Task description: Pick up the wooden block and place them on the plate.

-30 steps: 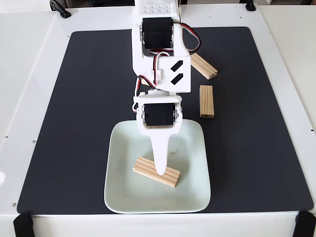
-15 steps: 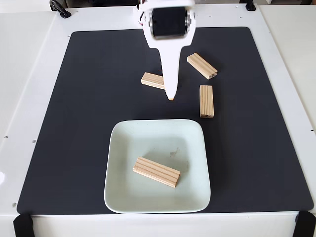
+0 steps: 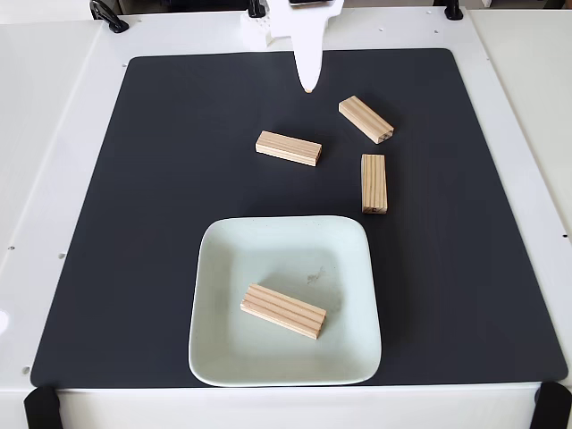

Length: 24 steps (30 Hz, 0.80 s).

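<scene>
Pale pine blocks: one on the plate, three on the black mat.

In the fixed view, one wooden block point(image 3: 283, 311) lies flat, slightly angled, in the lower middle of the mint-white square plate point(image 3: 223, 259), which sits on the near half of the black mat point(image 3: 161, 179) covering the white tabletop point(image 3: 54, 134). Three more blocks lie on the mat beyond the plate: one point(image 3: 289, 148) left of centre, one point(image 3: 365, 119) angled at the upper right, one point(image 3: 374, 183) lengthwise just below it, all apart from each other. The white hand point(image 3: 307, 88) points down at the top edge, above the mat; whether it is released or clenched cannot be told, and nothing shows at its tip.
</scene>
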Each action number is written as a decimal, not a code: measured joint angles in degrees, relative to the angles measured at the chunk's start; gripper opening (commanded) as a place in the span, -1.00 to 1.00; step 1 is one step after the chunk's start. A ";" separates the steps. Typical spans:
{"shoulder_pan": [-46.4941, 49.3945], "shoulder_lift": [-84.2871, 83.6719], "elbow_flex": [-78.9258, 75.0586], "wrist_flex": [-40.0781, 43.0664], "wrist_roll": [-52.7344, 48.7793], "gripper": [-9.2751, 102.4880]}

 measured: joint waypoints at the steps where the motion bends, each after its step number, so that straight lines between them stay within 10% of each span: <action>1: -0.09 1.49 2.29 -0.35 -1.05 -0.84; 10: -1.41 7.65 12.13 -5.71 -8.79 -0.84; 24: -8.79 -4.13 -1.85 1.49 -71.54 -0.84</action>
